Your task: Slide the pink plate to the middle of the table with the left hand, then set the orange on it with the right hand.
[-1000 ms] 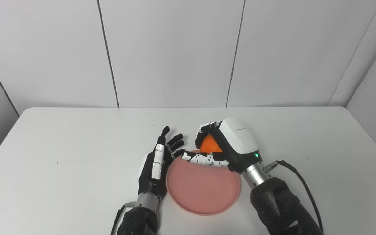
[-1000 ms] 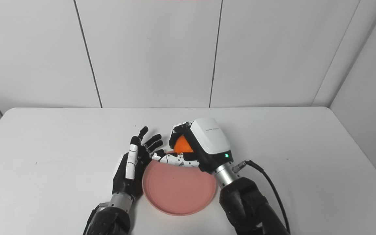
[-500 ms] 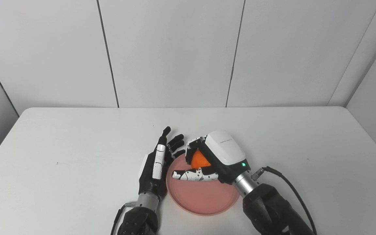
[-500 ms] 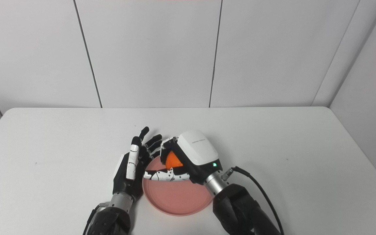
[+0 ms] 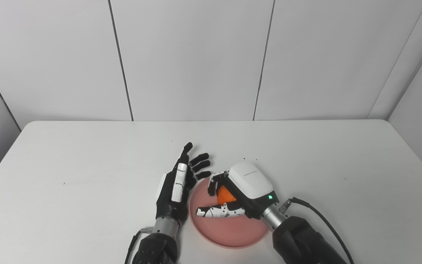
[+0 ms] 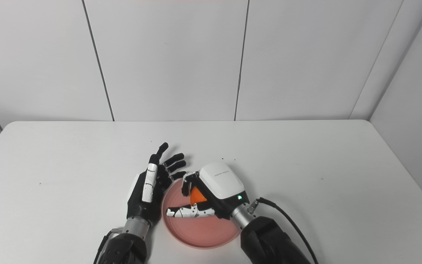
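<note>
Left eye view: white table (image 5: 68,154), pale panelled walls (image 5: 192,58) behind

Plate (image 5: 229,234): pink, plain, no pattern; orange (image 5: 225,195): bright orange. Table (image 5: 68,176): plain white with a few small dark specks; wall (image 5: 196,58): white panels split by thin dark seams. Right hand (image 5: 238,194): white back shell with a small green light, black fingers with white segments; left hand (image 5: 176,187): black, one finger white-backed; cable (image 5: 324,223): black.
</note>
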